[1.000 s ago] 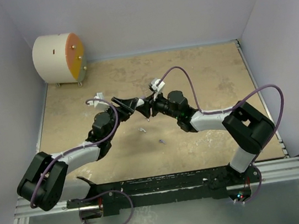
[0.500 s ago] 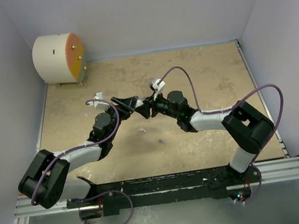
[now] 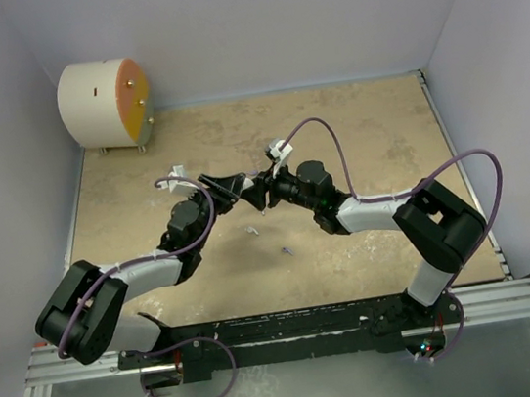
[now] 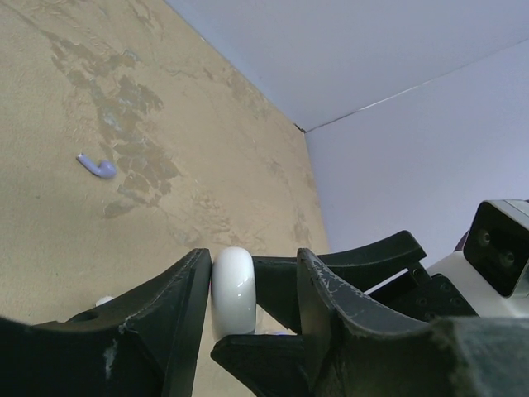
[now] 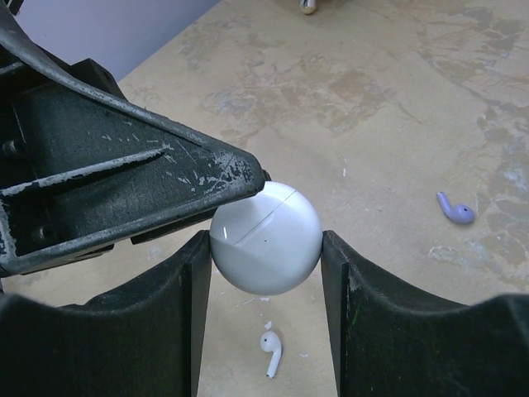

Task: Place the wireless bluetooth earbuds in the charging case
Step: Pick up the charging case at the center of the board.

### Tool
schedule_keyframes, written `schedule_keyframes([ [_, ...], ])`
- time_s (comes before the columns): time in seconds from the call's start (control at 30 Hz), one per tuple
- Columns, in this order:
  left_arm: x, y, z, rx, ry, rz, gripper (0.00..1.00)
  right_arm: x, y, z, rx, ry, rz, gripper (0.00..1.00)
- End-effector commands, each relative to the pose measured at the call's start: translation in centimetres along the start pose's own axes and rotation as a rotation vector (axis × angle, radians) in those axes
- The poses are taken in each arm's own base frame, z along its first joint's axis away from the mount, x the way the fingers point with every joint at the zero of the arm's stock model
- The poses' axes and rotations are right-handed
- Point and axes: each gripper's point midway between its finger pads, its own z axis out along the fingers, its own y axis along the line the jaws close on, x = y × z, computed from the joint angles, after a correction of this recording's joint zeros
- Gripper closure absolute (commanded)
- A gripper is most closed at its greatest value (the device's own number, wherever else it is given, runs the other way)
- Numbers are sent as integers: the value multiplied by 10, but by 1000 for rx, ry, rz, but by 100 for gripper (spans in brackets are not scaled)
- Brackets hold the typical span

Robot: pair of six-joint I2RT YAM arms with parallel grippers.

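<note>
Evidently right hand (image 5: 264, 256) pinches case (image 5: 273, 219); left hand (image 4: 248, 273) grip unclear (earbuds (image 5: 272, 351) loose below).

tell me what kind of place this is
Probably a robot lab test cell: plain walls box in a tan tabletop, and a left arm and right arm sit on a rail.

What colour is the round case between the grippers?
Glossy white; the case shows best in right wrist view.

A mottled tan bench (image 3: 376, 143) carries a tiny white stemmed plastic earbud (image 5: 271, 351) just on the near side of the right pincer (image 5: 264, 277). A lilac stemmed plastic earbud (image 5: 455, 208) lies near, off to the pincer's side. A white cylindrical drum with an orange face (image 3: 104, 105) stands well apart in the far left corner.
</note>
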Motion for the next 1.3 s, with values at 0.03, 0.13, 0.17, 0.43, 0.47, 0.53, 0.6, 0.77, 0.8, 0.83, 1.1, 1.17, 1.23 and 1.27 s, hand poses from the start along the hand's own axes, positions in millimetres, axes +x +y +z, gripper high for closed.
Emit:
schedule_keyframes([
  [0.03, -2, -15, 1, 60, -21, -17, 57, -28, 10, 5, -39, -74, -12, 100],
  [0.13, 0, -14, 2, 58, -18, -17, 58, -28, 10, 6, -40, -75, -11, 100],
  [0.17, 0, -14, 2, 58, -20, -18, 59, -28, 10, 6, -40, -73, -11, 100],
  [0.43, 3, -15, 3, 63, -15, -18, 68, -28, 11, 5, -45, -72, -8, 100],
  [0.47, 2, -14, 3, 62, -16, -17, 70, -28, 11, 5, -45, -71, -7, 100],
  [0.53, 3, -15, 2, 62, -16, -16, 75, -27, 11, 5, -46, -69, -7, 100],
  [0.6, 3, -16, 3, 65, -17, -16, 85, -28, 12, 6, -50, -70, -7, 100],
  [0.77, 2, -17, 4, 64, -20, -13, 100, -27, 14, 7, -62, -59, -5, 86],
  [0.8, 2, -17, 3, 65, -19, -13, 100, -25, 14, 7, -62, -53, -4, 72],
  [0.83, 2, -18, 4, 66, -23, -13, 100, -26, 14, 7, -60, -49, -5, 59],
  [1.1, -13, -21, 4, 18, -60, 33, 100, -30, 6, -25, 25, -47, -8, 2],
  [1.17, -17, -23, 3, 12, -67, 42, 100, -33, 2, -39, 62, -58, -12, 0],
  [1.23, -20, -23, 3, 7, -73, 48, 100, -40, -2, -54, 105, -77, -19, 0],
  [1.27, -21, -23, 3, 4, -75, 51, 100, -42, -7, -61, 134, -87, -24, 0],
])
